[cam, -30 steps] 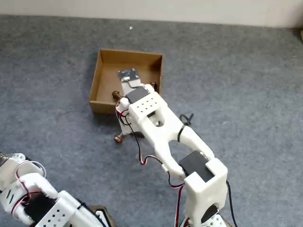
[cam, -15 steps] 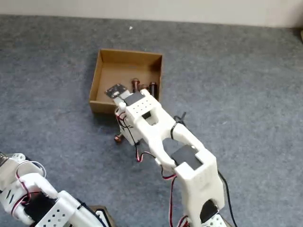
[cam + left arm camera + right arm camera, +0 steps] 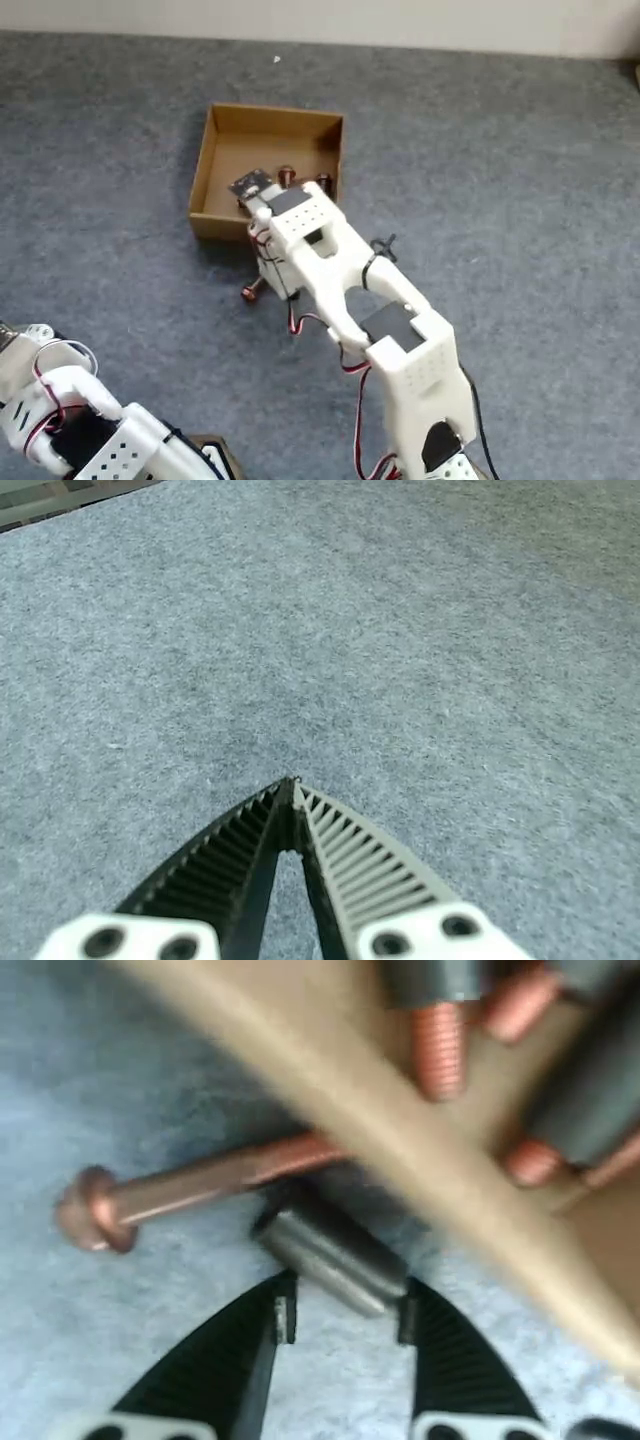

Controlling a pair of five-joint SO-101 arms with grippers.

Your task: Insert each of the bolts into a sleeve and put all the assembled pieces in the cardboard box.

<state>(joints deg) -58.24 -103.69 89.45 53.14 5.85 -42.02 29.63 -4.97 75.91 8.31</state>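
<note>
My right gripper (image 3: 345, 1308) is open just above the carpet, outside the front wall of the cardboard box (image 3: 400, 1145). The end of a grey sleeve (image 3: 335, 1255) lies between its fingertips. A copper bolt (image 3: 190, 1195) lies on the carpet just beyond the sleeve, its head pointing away from the box. Inside the box lie assembled pieces (image 3: 590, 1090). In the high view my right arm (image 3: 315, 235) covers the box's (image 3: 215, 150) front right corner, the bolt's head (image 3: 250, 292) shows beside it, and assembled pieces (image 3: 287, 177) lie in the box. My left gripper (image 3: 292, 785) is shut over bare carpet.
Grey carpet (image 3: 520, 180) covers the whole work area. My left arm (image 3: 70, 420) sits at the near left corner, far from the box. A small brown object (image 3: 215, 450) shows at the bottom edge beside it.
My right arm has drawn back from over the box and come down at its front wall, near the bolt on the carpet. Assembled pieces now show in the box. The left arm has not moved.
</note>
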